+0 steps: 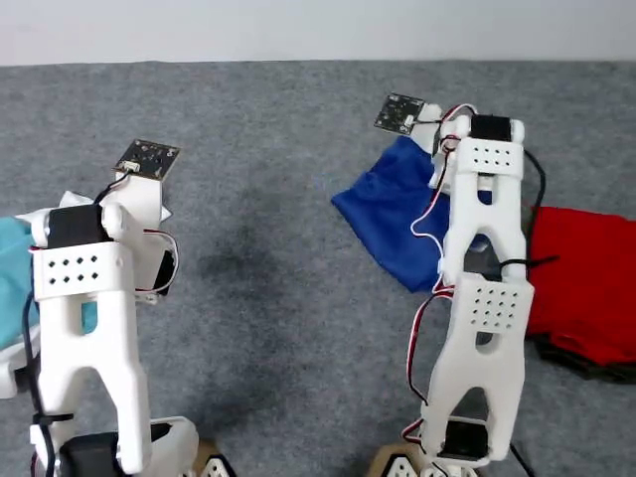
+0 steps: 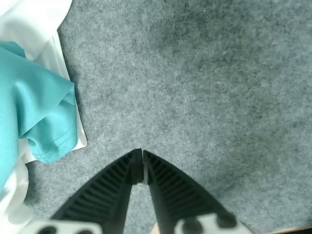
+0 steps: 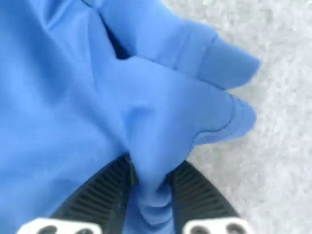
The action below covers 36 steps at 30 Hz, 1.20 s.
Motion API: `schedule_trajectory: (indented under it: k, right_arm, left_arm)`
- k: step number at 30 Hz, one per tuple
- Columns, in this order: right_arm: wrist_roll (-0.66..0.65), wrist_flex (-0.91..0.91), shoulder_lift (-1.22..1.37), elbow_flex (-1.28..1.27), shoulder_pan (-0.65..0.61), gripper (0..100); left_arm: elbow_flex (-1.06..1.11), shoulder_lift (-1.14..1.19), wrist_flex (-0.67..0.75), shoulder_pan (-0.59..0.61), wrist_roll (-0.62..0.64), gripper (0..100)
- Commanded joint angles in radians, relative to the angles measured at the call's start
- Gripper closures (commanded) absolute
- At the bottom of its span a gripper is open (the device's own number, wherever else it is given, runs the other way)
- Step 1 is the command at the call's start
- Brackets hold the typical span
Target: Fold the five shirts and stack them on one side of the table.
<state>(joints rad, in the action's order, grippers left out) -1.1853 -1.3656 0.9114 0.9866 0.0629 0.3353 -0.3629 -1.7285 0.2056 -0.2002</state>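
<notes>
1. My right gripper (image 3: 148, 168) is clamped on a bunched fold of the crumpled blue cloth shirt (image 3: 87, 97).
2. My left gripper (image 2: 142, 163) is closed and empty above the grey felt table covering (image 2: 204, 87), beside a teal mesh shirt (image 2: 34, 112).
3. A plain white wall (image 1: 298, 30) borders the table's far edge.

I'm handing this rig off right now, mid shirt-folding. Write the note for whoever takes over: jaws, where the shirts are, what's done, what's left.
Left gripper: jaws shut, empty, over the bare grey table beside the teal shirt.
Right gripper: jaws shut on a bunch of the blue shirt, which lies crumpled on the right half.
Teal shirt lies rumpled on the white shirt at the left edge.
Red shirt looks folded at the right edge, on a dark cloth, probably another shirt.
Done: apparently those two.
Left: fold blue, teal and white, then stack them on the red.
</notes>
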Motion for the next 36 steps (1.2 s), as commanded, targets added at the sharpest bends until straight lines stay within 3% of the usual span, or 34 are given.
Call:
schedule_trajectory:
  k: [1,8,12,14,18,21,29,36]
  right_arm:
    - [0.178,-0.01,-0.068,0.114,0.021,78.6]
    - [0.404,-0.188,-0.079,0.301,-0.002,76.8]
    - [0.542,-0.286,-0.061,0.318,-0.077,76.9]
    - [0.6,-0.32,-0.041,0.315,-0.136,80.6]
    - [0.694,-0.321,0.035,0.321,-0.237,99.8]
    - [0.755,-0.321,0.094,0.321,-0.28,96.3]
    - [0.776,-0.255,0.246,0.321,-0.361,98.8]
    - [0.775,-0.328,0.255,0.322,-0.404,98.8]
  left_arm:
    - [-0.001,-0.032,-0.025,0.008,-0.002,99]
    - [0.039,-0.035,-0.023,0.008,-0.002,99]
    - [0.038,-0.035,-0.023,0.008,-0.002,99]
    - [0.035,-0.035,-0.023,0.008,-0.002,99]
    - [0.033,-0.035,-0.023,0.009,-0.002,99]
    - [0.033,-0.035,-0.023,0.009,-0.002,99]
    - [0.033,-0.035,-0.023,0.009,-0.002,99]
    - [0.033,-0.035,-0.023,0.009,-0.002,99]
